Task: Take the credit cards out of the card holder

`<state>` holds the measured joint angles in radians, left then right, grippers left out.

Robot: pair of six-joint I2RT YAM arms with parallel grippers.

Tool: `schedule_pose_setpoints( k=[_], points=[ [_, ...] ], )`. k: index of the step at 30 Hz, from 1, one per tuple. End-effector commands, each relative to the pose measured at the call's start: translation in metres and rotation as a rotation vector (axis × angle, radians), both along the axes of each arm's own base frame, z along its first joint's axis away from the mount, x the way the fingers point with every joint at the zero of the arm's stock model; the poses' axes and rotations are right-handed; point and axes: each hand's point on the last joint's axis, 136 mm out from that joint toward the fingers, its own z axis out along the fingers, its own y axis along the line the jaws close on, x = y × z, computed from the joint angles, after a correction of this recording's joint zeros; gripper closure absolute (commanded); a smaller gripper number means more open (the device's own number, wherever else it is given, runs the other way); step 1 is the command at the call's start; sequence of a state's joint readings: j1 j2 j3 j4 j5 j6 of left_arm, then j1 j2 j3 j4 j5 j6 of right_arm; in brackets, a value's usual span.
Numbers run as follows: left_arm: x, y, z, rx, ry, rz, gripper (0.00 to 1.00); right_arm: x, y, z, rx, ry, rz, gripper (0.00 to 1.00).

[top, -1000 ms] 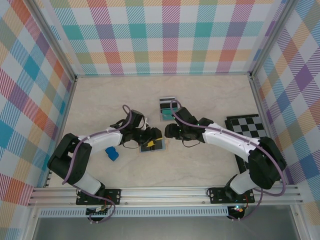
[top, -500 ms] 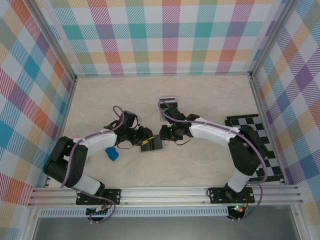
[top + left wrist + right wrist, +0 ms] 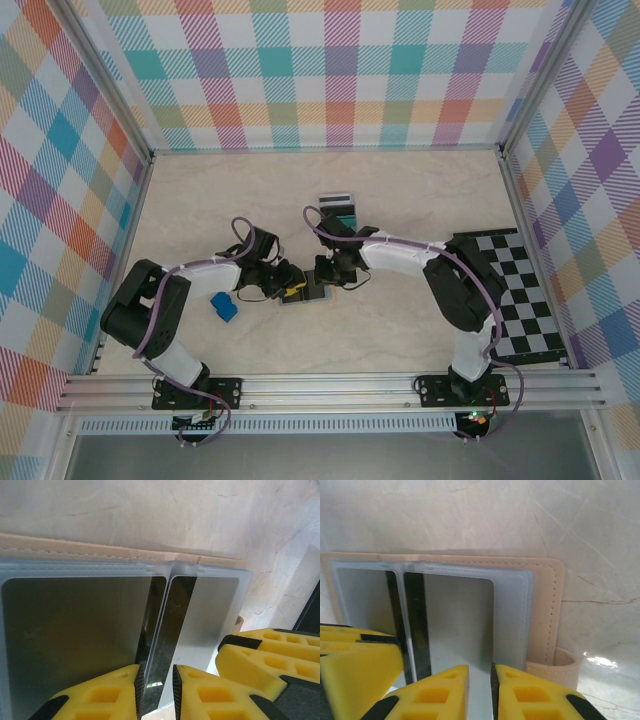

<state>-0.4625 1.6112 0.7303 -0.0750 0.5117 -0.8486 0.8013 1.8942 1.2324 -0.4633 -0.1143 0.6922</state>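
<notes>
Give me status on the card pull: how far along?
Done: two loose cards lie apart from the card holder. In hand: nothing yet, left gripper and right gripper are part open over its open pockets. Left: grey cards sit in both pockets.

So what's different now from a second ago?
The right gripper swung left and nearer, down onto the card holder, facing the left gripper, which also came down. Its arm still covers part of the credit cards lying behind. Neither gripper has grabbed anything yet. The holder, blue block and checkered mat stayed put.
</notes>
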Motion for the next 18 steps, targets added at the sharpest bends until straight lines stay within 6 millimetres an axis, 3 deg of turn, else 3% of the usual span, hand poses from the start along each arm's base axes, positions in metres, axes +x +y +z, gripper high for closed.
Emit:
schedule_pose_setpoints(
  k=[1, 18],
  points=[
    [0.003, -0.001, 0.0, -0.017, 0.001, -0.004, 0.75, -0.001, 0.002, -0.003, -0.017, 0.023, 0.01, 0.77],
    [0.003, -0.004, -0.005, -0.029, 0.009, -0.013, 0.78, -0.01, 0.002, -0.023, 0.001, 0.093, 0.011, 0.77]
  ],
)
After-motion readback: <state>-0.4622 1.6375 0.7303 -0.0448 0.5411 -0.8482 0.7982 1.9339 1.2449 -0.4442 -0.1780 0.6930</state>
